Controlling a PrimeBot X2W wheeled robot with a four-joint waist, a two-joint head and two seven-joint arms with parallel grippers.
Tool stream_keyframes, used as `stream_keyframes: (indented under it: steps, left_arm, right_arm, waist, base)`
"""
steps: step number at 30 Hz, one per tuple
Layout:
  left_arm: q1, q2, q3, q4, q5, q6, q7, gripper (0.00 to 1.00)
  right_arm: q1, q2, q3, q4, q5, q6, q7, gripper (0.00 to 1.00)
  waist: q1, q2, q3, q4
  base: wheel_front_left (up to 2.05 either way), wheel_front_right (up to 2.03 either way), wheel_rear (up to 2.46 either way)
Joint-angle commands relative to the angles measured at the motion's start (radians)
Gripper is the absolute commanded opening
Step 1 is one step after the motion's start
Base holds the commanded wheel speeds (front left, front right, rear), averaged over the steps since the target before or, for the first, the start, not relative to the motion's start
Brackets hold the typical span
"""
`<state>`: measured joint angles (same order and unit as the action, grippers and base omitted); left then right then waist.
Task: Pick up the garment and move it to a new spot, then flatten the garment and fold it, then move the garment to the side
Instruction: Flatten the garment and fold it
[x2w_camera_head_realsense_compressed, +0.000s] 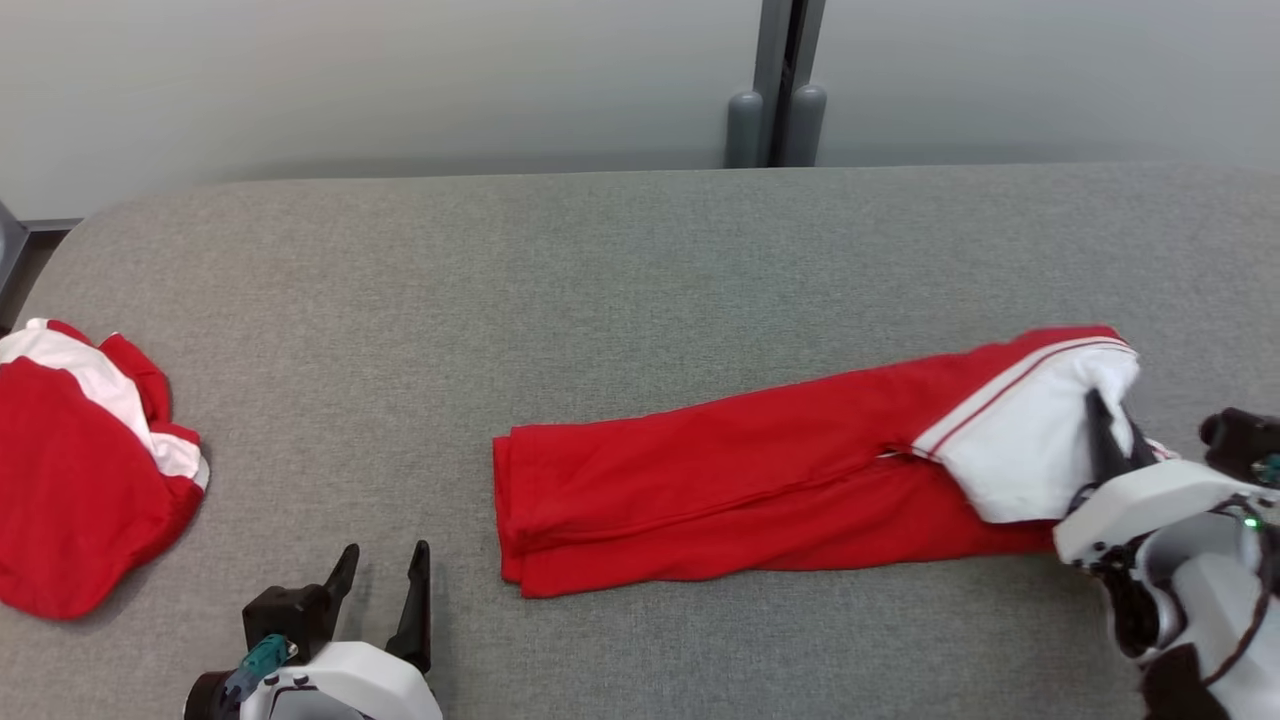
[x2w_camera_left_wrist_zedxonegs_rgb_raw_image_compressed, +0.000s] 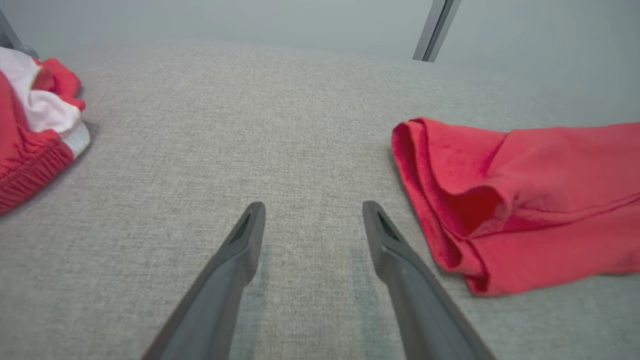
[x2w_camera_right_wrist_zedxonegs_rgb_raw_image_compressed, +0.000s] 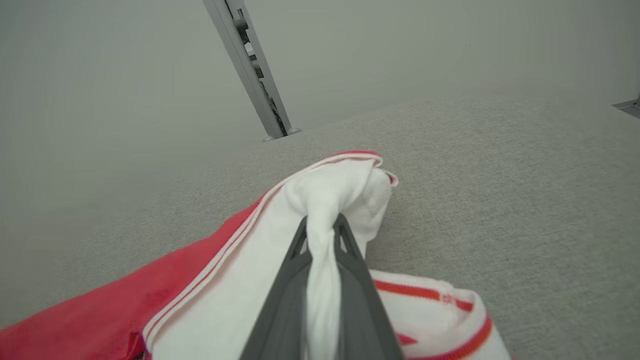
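Jaws of the right gripper (x2w_camera_right_wrist_zedxonegs_rgb_raw_image_compressed: 322, 226) pinch bunched white cloth at one end of the garment (x2w_camera_head_realsense_compressed: 750, 480), likely to carry it over in a fold, its red length stretching away toward the left gripper (x2w_camera_left_wrist_zedxonegs_rgb_raw_image_compressed: 314, 205), whose jaws stand spread above bare counter (x2w_camera_head_realsense_compressed: 640, 260).

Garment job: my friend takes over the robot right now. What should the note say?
Right gripper: shut on the garment, at its white end.
Left gripper: open, over bare table near the garment's red end, not touching it.
Garment: lies as a long strip across the table. A second red-and-white heap sits far left.
Done: flattened and folded lengthwise, it seems.
Left: probably fold it shorter, then move it aside.
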<state>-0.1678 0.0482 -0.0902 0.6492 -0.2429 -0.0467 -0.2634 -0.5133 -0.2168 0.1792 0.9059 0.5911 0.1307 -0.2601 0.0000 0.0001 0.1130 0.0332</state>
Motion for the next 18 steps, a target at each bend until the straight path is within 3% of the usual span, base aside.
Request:
stream_keyframes:
  steps: [1,8,18]
  left_arm:
    - [-0.003,0.005,-0.006,-0.003,-0.008,0.006,-0.001,1.0]
    - [-0.016,0.005,-0.05,-0.003,-0.03,0.012,-0.002,1.0]
    - [-0.011,0.005,-0.108,-0.004,-0.045,0.014,-0.001,1.0]
  right_arm:
    - [0.022,0.024,0.012,-0.029,-0.007,0.0,-0.007,0.0]
    - [0.078,0.097,0.187,-0.176,0.012,0.0,0.008,0.0]
    - [0.082,0.144,0.435,-0.296,0.098,0.0,0.077,0.0]
  waist:
    - [0.0,-0.0001,-0.002,-0.007]
    - [0.0,-0.0001,-0.002,0.001]
    - [0.0,-0.0001,-0.012,0.119]
  base:
    - [0.0,0.0,0.0]
    - [0.0,0.0,0.0]
    - [0.0,0.0,0.0]
